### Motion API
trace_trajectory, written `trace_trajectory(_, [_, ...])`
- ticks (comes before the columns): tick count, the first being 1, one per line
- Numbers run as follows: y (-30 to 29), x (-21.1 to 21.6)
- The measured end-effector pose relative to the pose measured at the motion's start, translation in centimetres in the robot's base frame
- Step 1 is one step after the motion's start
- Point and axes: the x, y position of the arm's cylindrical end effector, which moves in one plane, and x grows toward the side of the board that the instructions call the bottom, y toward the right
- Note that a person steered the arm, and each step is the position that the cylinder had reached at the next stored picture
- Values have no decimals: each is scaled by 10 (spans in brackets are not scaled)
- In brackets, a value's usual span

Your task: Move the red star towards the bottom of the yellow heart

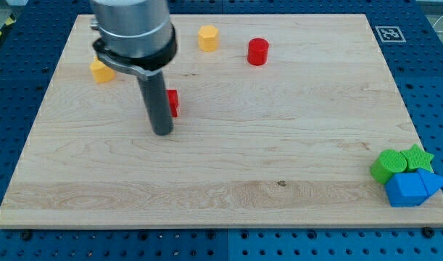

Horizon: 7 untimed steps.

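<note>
Filling most of the view, the wooden board (228, 145) lies on a blue perforated bench, and the grey arm (133, 29) comes down over its upper left part. From it hangs the dark rod, and my tip (162, 133) rests on the wood just below and to the view's left of a red block (173, 103), which the rod half hides; only a flat red edge shows, so I cannot confirm its star shape, though it is likely the red star. No hand or jaws exist here, just the bare rod, holding nothing. A yellow block (101, 71) sits near the board's left edge, up and to the left of the rod; it may be the yellow heart, but its outline is too small to be sure. Another yellow block (208, 38) and a red cylinder (258, 51) stand near the top edge, well apart from the work. Clustered at the lower right corner, clear of any push, are a green cylinder (385, 165), a green star (418, 157) and blue blocks (411, 188) touching one another.
</note>
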Motion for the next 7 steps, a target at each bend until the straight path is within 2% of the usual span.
trace_trajectory(1, [38,10])
trace_trajectory(2, [67,2])
trace_trajectory(3, [67,-30])
trace_trajectory(4, [43,-43])
trace_trajectory(7, [-86,-43])
